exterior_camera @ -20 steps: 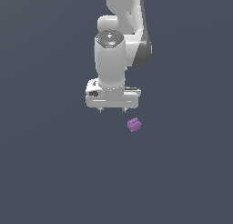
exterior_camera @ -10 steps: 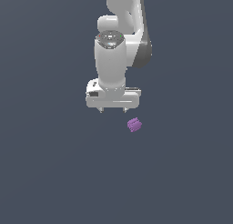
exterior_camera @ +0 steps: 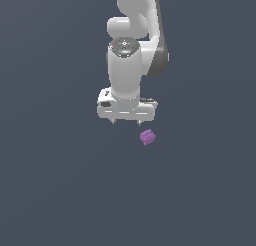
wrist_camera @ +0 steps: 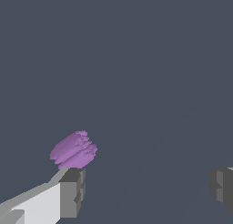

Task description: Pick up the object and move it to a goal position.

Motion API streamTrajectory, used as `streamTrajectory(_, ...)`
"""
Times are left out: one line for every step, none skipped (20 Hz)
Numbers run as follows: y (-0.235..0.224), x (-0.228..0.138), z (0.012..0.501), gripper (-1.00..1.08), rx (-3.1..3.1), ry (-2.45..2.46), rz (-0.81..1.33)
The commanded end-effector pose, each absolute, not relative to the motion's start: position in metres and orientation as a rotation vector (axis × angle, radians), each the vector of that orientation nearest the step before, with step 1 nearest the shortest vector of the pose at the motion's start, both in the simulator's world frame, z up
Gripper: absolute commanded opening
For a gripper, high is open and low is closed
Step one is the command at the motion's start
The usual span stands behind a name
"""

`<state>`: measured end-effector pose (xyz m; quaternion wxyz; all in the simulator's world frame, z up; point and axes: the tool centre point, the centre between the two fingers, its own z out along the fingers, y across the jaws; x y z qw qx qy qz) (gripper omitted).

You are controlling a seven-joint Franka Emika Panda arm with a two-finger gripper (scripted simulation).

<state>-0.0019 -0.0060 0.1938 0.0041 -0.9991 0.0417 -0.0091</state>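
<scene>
The object (exterior_camera: 147,137) is a small purple lumpy block with ridged sides, lying on the flat dark grey floor. My white gripper (exterior_camera: 127,122) hangs just above the floor, a little toward the exterior view's left of the object and not touching it. Its jaws are open and hold nothing. In the wrist view the object (wrist_camera: 74,150) lies just past one grey fingertip (wrist_camera: 73,191), outside the gap between the fingers. The other fingertip (wrist_camera: 222,185) stands far off at the picture's edge, with my gripper's (wrist_camera: 148,191) gap showing only bare floor.
The white arm (exterior_camera: 131,50) rises straight up from the gripper and out of the exterior view. Nothing but the plain dark grey floor (exterior_camera: 60,190) surrounds the block.
The gripper has sunk slightly toward the floor while staying open. The purple object has not moved.
</scene>
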Motion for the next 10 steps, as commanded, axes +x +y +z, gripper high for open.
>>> streamTrajectory(-0.002,-0.002,0.19,1.0,-3.127,0.178,-0.027)
streamTrajectory(0.0,-0.002,0.189,1.0,-3.125,0.201,-0.026)
streamTrajectory(0.001,-0.003,0.187,1.0,-3.123,0.225,-0.025)
streamTrajectory(0.003,-0.003,0.185,1.0,-3.121,0.25,-0.025)
streamTrajectory(0.005,-0.003,0.183,1.0,-3.118,0.278,-0.024)
streamTrajectory(0.008,-0.003,0.181,1.0,-3.115,0.307,-0.023)
streamTrajectory(0.01,-0.004,0.179,1.0,-3.112,0.337,-0.022)
streamTrajectory(0.012,-0.004,0.176,1.0,-3.108,0.37,-0.021)
streamTrajectory(0.015,-0.004,0.174,1.0,-3.103,0.404,-0.02)
streamTrajectory(0.018,-0.005,0.171,1.0,-3.098,0.438,-0.019)
